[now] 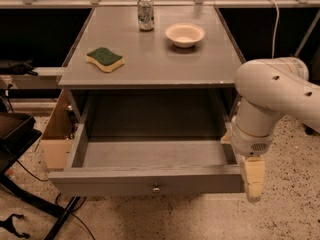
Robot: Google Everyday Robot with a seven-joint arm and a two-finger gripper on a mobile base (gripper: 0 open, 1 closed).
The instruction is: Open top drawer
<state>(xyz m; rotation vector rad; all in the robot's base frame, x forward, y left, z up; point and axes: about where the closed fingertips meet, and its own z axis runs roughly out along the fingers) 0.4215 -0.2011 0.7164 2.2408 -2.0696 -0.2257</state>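
The top drawer (150, 180) is a wide grey wooden drawer under the grey table top. It stands pulled far out toward me, and its deep grey box (155, 151) is bare inside. A small round metal knob (156, 188) sits at the centre of its front. My gripper (252, 181) hangs pointing down from the white arm (270, 94), just off the right end of the drawer front and apart from the knob. It holds nothing that I can see.
On the table top (155, 59) lie a green and yellow sponge (105, 59), a soda can (145, 13) and a pale bowl (185, 34). A wooden side panel (56, 134) and a black stand (17, 139) are at left. Cables lie on the speckled floor.
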